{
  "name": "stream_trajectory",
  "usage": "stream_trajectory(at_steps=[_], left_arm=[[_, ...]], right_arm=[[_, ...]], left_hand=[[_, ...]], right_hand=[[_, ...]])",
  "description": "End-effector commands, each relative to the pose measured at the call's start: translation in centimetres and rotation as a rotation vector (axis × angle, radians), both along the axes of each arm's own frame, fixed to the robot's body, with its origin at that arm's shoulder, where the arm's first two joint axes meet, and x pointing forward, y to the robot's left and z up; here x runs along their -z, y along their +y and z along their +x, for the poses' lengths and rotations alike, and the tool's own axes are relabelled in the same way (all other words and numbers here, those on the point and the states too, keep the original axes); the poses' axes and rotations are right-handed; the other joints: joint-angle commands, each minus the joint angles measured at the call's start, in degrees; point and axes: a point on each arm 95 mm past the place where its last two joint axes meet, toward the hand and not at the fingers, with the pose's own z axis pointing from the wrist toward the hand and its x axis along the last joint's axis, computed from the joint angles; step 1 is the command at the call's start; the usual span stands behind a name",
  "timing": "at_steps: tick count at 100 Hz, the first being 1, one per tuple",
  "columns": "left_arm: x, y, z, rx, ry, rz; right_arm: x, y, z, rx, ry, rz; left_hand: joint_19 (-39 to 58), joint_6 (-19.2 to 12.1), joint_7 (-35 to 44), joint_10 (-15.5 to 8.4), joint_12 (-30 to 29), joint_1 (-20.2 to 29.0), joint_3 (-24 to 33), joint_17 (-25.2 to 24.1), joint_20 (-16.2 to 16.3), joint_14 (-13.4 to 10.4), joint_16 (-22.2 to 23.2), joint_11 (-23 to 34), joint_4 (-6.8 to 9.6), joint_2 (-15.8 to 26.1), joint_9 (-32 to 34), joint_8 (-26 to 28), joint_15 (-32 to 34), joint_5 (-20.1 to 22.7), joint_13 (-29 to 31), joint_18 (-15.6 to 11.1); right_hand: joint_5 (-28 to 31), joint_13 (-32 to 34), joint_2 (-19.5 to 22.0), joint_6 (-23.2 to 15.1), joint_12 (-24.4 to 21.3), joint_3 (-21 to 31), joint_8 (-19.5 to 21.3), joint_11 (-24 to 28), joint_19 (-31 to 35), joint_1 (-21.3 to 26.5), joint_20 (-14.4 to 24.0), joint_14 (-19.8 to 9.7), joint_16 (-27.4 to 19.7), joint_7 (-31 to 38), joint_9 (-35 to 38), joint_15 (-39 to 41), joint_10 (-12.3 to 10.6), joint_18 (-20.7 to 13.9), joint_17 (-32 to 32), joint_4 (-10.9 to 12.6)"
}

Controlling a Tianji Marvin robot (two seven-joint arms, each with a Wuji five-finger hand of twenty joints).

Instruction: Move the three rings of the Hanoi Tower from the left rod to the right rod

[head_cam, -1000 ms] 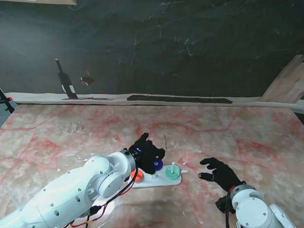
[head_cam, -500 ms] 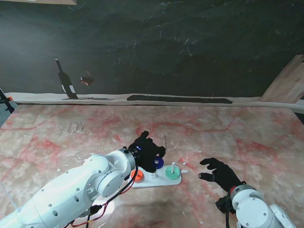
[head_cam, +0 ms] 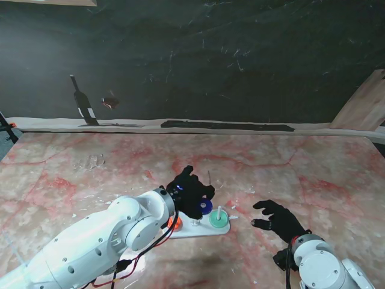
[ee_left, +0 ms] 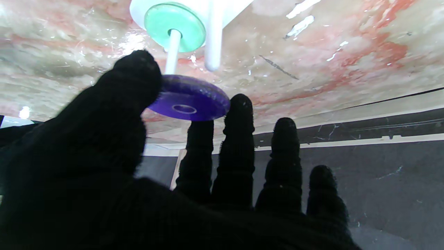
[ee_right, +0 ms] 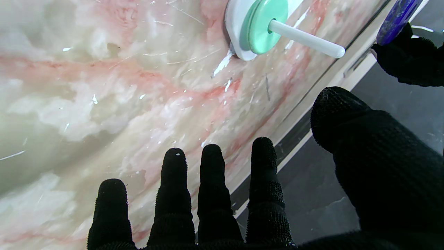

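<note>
Purple ring [ee_left: 189,103] pinched between thumb and fingertips [ee_left: 238,104] of left robot hand [head_cam: 190,192], clear of the rods.

Stand camera looks down from afar—both wrist cameras, close along fingers [ee_left: 239,146], share the green ring [ee_right: 265,26].

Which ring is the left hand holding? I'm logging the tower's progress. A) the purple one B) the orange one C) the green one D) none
A: the left hand pinches the purple ring between thumb and fingers, off the rods, while the green ring sits on its own rod.
</note>
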Motion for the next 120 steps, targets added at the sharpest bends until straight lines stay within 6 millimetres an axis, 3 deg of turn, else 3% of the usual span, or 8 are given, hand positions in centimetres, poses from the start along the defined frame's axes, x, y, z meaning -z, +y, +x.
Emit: stream_trajectory(at_steps=[1,57,120], left_arm=[[-0.6,-0.6,0.2,0.008,-0.006,-0.015],[0.1,-3.0,1.4,0.036,0.003,-0.04],[0.9,-4.2,2.4,0.057,0.013,-0.032]], right_arm=[[0.1,0.2,-0.2,-0.004,0.002,0.007],[0.1,0.1,-0.4,0.004,0.004,0.014],[0.1,0.0,-0.5,0.006,0.007,0.014]], left_hand=[[0.44,-1.83,5.02,-1.52,1.49,4.47,9.05,-0.16,-0.54,0.23,0.48,0.32,3.58,1.7,2.57,1.0,1.0,3.35,0.55,0.56],[0.51,-1.87,5.04,-1.66,1.82,4.64,8.89,-0.3,-0.93,0.08,0.52,0.38,3.38,1.72,2.5,1.02,1.0,3.21,0.38,0.52],[0.35,-1.95,5.07,-1.77,2.2,4.85,8.67,-0.32,-1.02,-0.13,0.74,0.61,3.2,1.66,2.5,1.08,1.31,3.12,0.34,0.5]], right_hand=[[-1.67,1.25,0.06,0.06,0.38,-0.64,-0.5,0.04,1.33,0.35,-0.85,0.2,0.5,0.01,0.27,0.1,0.11,-0.13,-0.02,1.93],[-1.7,1.31,0.02,-0.02,0.38,-0.66,-0.51,0.04,1.4,0.3,-0.88,0.19,0.49,0.02,0.28,0.1,0.16,-0.11,-0.02,1.92],[-1.8,1.31,0.01,0.01,0.38,-0.59,-0.53,0.05,1.44,0.29,-0.94,0.18,0.5,0.04,0.23,0.11,0.06,-0.13,-0.01,1.91]])
